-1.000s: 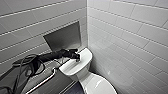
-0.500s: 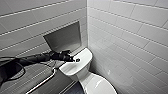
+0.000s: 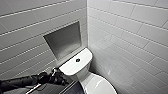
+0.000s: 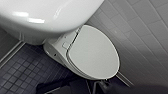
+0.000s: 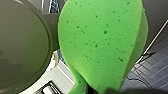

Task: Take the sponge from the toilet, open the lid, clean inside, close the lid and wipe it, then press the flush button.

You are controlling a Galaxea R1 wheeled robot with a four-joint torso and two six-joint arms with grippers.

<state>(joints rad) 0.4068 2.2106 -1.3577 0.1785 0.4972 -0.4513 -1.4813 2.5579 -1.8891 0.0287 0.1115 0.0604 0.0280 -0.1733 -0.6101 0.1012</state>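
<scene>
Right gripper (image 5: 101, 91) clamped on bright green sponge (image 5: 102, 42), centre frame | left gripper (image 3: 55, 75) lower left, just beside toilet (image 3: 72, 67) tank; grip can't tell | lid (image 4: 93, 52) down; flush button (image 3: 77, 60) mid tank top

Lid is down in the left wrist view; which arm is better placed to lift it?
Left, likely. Its wrist camera faces the closed lid, and the left gripper sits beside the tank of the toilet. The sponge looms close in the right wrist view, apparently held by that arm.
</scene>
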